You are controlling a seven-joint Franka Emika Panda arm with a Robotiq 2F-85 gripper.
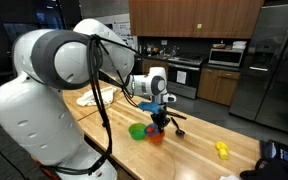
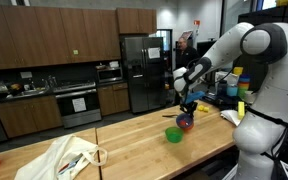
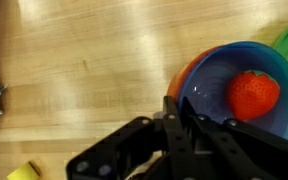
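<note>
Claw (image 3: 174, 108): fingers together | pose: wrist pointing straight down | position: at rim of blue bowl (image 3: 209, 92)

In an exterior view: white arm (image 1: 59, 60) fills the foreground, reaching out over a long wooden table (image 1: 199, 150). Gripper (image 1: 158, 123) points down, closed, right above a blue bowl nested in a red bowl (image 1: 156, 137); contact too small to judge. Green bowl (image 1: 137, 131) sits just beside the red bowl. Yellow object (image 1: 222, 149) lies well apart along the table. White cloth (image 1: 88, 99) lies behind the arm. Background: fridge (image 1: 274, 60), microwave (image 1: 227, 57), stove (image 1: 184, 75), wooden cabinets (image 1: 194, 15).
</note>
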